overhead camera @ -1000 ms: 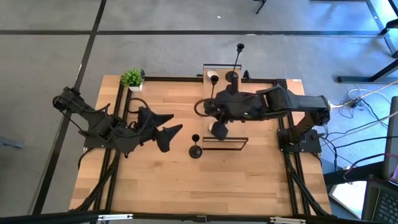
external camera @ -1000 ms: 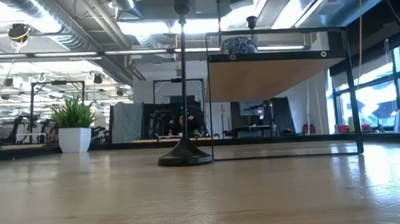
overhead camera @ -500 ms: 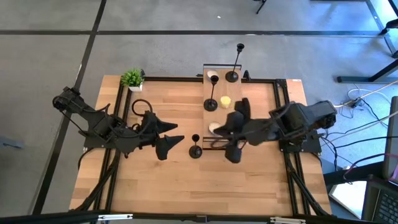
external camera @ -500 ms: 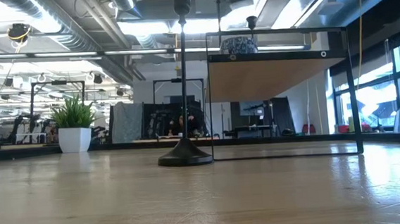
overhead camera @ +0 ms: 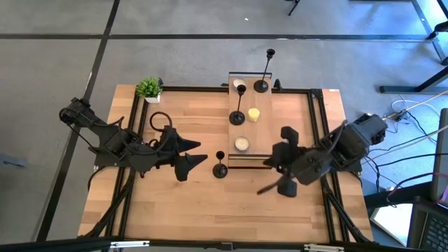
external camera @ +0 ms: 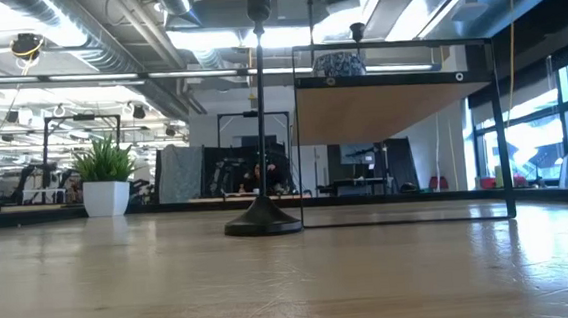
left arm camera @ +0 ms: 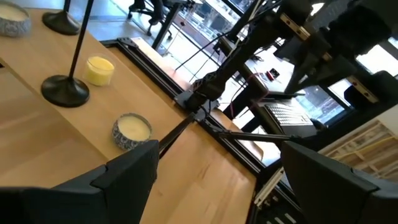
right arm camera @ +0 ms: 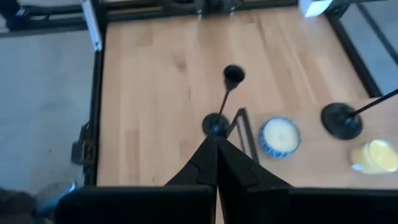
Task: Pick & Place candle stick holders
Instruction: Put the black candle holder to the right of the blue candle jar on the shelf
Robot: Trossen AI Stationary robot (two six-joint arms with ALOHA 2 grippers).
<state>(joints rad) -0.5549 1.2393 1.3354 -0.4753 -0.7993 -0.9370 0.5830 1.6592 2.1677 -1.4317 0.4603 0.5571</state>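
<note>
Right gripper (overhead camera: 285, 187), fingers pressed shut, hovers over pale wood table (overhead camera: 182, 203); left gripper (overhead camera: 183, 159) open.

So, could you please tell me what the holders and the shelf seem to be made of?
Holders: apparently black metal, matte, judging by the very thin dark stems and flat round bases. Shelf: a light wood-grain top, possibly laminate, on a thin black frame, probably metal.

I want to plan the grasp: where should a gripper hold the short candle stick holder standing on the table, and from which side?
Grip the thin upright stem of the short candle stick holder, between base and top cup. Probably come from the left gripper's side, since the shelf stands close on the other.
</note>
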